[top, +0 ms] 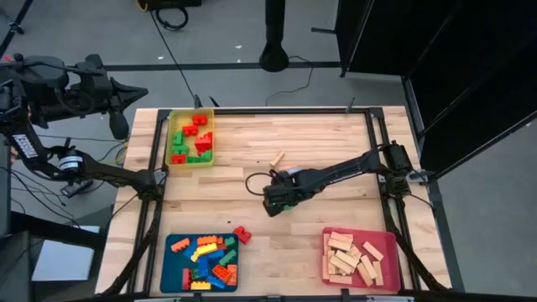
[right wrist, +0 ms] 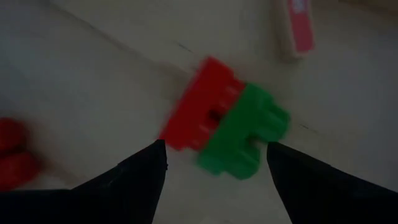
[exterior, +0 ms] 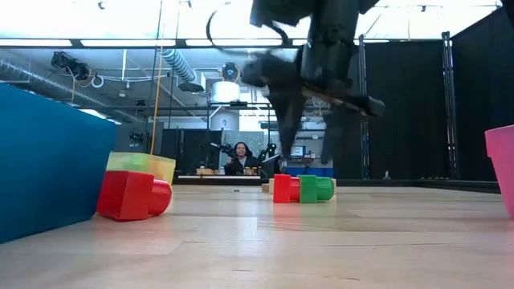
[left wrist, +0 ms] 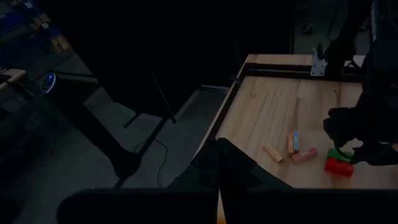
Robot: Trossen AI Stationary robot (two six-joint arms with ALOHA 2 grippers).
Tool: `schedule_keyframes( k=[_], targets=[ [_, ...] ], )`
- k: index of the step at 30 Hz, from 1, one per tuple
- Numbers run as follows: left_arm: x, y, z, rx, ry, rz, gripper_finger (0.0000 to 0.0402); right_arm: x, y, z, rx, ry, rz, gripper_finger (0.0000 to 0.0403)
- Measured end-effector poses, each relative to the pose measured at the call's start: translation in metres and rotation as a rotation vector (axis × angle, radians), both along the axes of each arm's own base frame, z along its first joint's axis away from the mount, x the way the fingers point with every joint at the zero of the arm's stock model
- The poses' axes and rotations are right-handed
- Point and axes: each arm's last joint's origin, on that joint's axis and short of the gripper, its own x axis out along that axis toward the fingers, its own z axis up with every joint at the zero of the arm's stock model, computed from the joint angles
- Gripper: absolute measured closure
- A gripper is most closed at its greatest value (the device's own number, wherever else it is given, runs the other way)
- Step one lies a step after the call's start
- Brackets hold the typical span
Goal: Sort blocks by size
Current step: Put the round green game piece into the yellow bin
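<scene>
Hovering right claw (right wrist: 214,163) open over red-green blocks (right wrist: 225,128).

pale wooden plank table (top: 327,143) on grey floor (top: 226,33); black curtain wall (top: 470,59) at one side; bright ceiling light panels (exterior: 96,16); seated person (exterior: 240,157) far behind.

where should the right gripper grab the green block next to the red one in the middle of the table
Across the green block's two free sides, coming straight down from above. It sits flat on the table touching the red block, so that face is blocked. The right gripper is open above the pair, fingers straddling it.
</scene>
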Motion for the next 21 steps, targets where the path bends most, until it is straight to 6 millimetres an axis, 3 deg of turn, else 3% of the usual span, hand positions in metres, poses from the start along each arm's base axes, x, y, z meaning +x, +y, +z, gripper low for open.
schedule_keyframes(
  k=[21],
  targets=[
    [0.000, 0.000, 0.000, 0.008, 0.005, -0.004, 0.0399, -0.030, -0.011, -0.048, 0.087, 0.154, -0.176, 0.0117]
  ],
)
